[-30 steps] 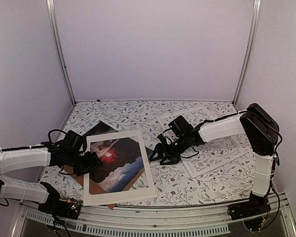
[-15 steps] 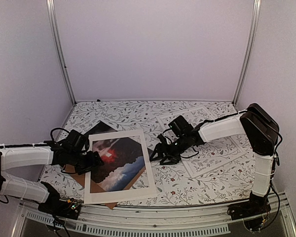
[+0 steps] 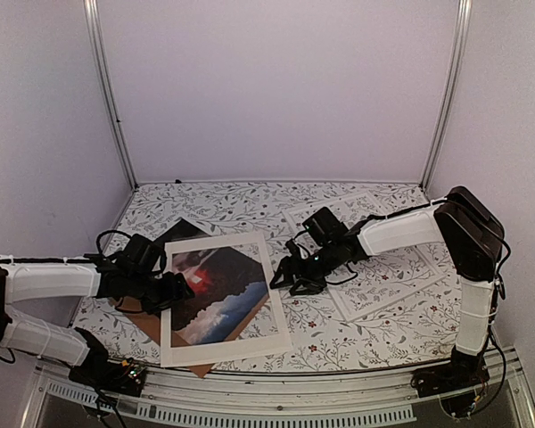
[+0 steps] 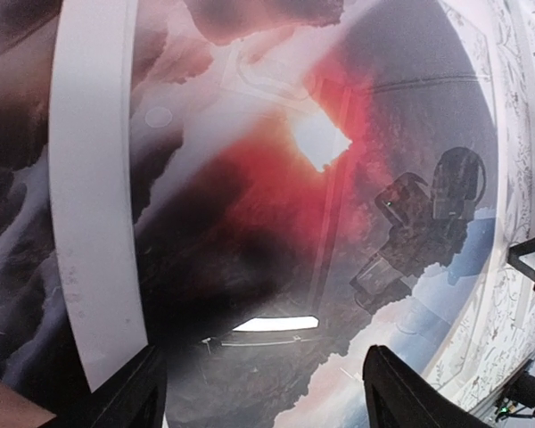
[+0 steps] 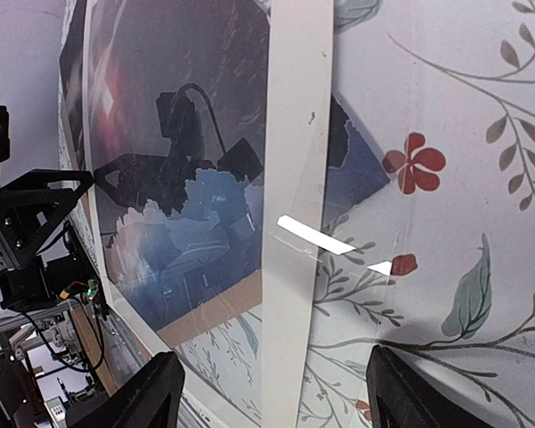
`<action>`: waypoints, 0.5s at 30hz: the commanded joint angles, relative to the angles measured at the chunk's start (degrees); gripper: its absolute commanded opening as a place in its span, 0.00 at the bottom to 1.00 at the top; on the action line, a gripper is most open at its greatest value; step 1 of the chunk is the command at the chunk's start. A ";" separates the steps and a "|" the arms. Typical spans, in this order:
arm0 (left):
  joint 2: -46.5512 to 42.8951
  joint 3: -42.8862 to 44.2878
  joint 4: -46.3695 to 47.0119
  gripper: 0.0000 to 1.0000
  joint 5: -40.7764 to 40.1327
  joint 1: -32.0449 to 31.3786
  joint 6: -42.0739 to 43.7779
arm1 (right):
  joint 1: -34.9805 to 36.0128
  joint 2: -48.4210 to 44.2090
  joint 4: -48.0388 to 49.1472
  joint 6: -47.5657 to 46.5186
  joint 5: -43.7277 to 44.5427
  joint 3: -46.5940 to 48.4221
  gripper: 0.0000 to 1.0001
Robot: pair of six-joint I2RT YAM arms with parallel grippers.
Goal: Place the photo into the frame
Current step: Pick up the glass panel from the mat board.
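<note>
The left fingers (image 4: pixel 132 394) stand wide apart and hold nothing. They are low over the left strip of a white mat (image 3: pixel 223 350), with the photo (image 3: pixel 218 285) showing below them. The right fingers (image 5: pixel 156 401) are also spread wide and empty, over the mat's right strip.

The photo lies flat at the near left of the floral worktop (image 3: pixel 339 348), under the mat and on a brown backing board (image 3: pixel 242 323). It is turned on the diagonal against the mat, with one dark corner out past the mat's far-left side and another past its right edge. I cannot tell which way its long axis runs.

The frame (image 3: pixel 401 276) lies flat on the right, well apart from the photo. Its long axis runs from far to near, skewed toward the near right.

The left forearm runs almost level, from the left side in toward the mat. The right arm's upper link stands up at the near right, and its forearm slopes leftward and down across the frame.
</note>
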 commanded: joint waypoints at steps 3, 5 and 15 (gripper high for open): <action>1.61 -1.38 3.48 0.77 3.05 -1.44 0.75 | 0.00 2.73 -1.68 1.15 3.49 -0.90 0.75; 1.86 -1.81 4.03 0.76 2.89 -1.54 0.58 | -0.14 2.46 -0.25 2.37 2.95 -1.70 0.74; 4.04 -3.36 5.61 0.75 2.05 -2.67 -0.26 | -1.47 2.37 7.43 6.46 -3.86 -5.04 0.72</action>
